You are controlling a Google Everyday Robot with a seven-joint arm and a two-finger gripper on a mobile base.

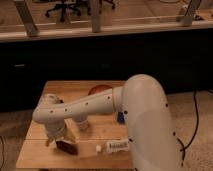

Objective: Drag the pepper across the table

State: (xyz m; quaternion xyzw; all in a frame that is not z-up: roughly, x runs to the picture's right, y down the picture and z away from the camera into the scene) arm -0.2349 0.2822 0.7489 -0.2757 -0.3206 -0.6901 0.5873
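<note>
End effector (61, 139) hovers over dark, glossy pepper (66, 147) on table (37, 155).

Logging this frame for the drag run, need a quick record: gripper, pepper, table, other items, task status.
gripper: low over the front-left part of the table, right at the pepper
pepper: dark, lying flat near the front-left edge
table: light wooden planks
orange bowl: at the far edge, partly behind the arm
white bottle: lying on its side, right of the pepper
blue item: mostly hidden by the arm
contact with pepper: cannot tell
</note>
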